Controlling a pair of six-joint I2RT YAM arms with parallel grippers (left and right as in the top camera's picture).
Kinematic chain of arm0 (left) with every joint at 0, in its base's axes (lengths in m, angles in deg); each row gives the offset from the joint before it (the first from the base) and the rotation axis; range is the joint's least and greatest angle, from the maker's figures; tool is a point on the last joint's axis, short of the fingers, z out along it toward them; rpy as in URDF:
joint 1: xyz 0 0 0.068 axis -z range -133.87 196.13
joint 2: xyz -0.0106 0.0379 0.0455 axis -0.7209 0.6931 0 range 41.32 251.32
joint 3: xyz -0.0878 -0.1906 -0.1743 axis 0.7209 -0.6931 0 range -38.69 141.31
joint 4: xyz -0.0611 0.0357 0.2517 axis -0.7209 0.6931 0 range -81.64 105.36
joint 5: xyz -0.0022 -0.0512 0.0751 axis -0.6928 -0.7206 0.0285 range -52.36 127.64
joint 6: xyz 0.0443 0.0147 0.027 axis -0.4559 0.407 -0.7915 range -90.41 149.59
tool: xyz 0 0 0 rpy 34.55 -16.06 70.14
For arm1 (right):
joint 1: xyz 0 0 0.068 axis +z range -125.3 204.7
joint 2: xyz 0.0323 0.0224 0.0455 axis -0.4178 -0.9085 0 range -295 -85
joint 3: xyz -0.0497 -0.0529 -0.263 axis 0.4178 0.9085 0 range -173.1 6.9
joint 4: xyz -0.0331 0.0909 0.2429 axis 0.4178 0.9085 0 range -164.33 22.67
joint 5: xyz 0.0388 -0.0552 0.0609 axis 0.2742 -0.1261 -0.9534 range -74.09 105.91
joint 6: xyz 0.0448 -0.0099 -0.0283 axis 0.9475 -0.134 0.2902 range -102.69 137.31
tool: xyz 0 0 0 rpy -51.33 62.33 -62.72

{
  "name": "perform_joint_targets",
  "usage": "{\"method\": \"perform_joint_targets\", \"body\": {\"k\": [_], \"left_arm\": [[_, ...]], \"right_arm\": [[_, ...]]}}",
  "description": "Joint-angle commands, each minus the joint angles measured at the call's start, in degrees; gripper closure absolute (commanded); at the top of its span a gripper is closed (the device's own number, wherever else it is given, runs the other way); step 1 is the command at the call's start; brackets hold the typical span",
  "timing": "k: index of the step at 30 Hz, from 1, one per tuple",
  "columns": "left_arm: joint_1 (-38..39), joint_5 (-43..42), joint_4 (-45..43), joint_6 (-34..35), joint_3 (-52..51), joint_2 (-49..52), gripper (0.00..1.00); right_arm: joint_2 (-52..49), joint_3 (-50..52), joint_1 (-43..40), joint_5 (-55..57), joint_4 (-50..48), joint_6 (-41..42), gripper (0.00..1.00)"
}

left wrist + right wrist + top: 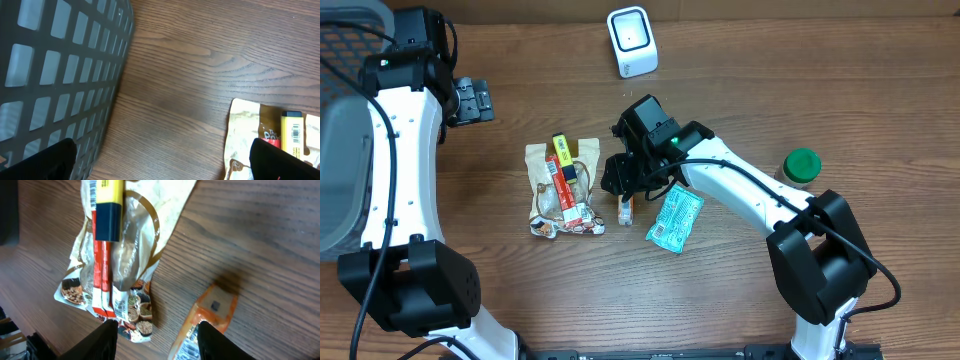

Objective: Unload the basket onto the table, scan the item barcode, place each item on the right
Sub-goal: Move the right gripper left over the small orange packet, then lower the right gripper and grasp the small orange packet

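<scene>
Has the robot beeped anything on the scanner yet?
Not yet, it seems. The white scanner stands with nothing in front of it. Right now the right gripper hangs open over the orange item, not gripping it. Still to do: grab it, carry it to the scanner, show its barcode.

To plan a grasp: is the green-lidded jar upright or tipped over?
Upright: from overhead the jar shows its round green lid face-on, body mostly hidden beneath.

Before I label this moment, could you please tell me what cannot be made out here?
Orange tube: lower end cut off by the right wrist view's bottom edge.
Yellow marker: barcode too small to read, left wrist view.
Snack pouch: lower part cut off by the bottom edge, left wrist view.
</scene>
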Motion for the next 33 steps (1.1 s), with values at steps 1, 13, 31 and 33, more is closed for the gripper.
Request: {"method": "perform_joint_targets", "body": {"k": [1, 13, 31, 33], "left_arm": [[-0.1, 0.3, -0.2, -1.1, 0.9, -0.2, 0.00], [-0.1, 0.3, -0.2, -1.1, 0.9, -0.2, 0.00], [-0.1, 0.3, -0.2, -1.1, 0.9, -0.2, 0.00], [-0.1, 0.3, -0.2, -1.1, 0.9, -0.2, 0.00]], "right_arm": [[0.3, 0.3, 0.8, -0.5, 0.1, 1.4, 0.47], [0.3, 0.3, 3.1, -0.1, -0.3, 1.4, 0.47], [0.3, 0.3, -3.9, 9.8, 4.5, 5.7, 0.42], [0.3, 0.3, -3.9, 9.9, 6.5, 5.7, 0.43]]}}
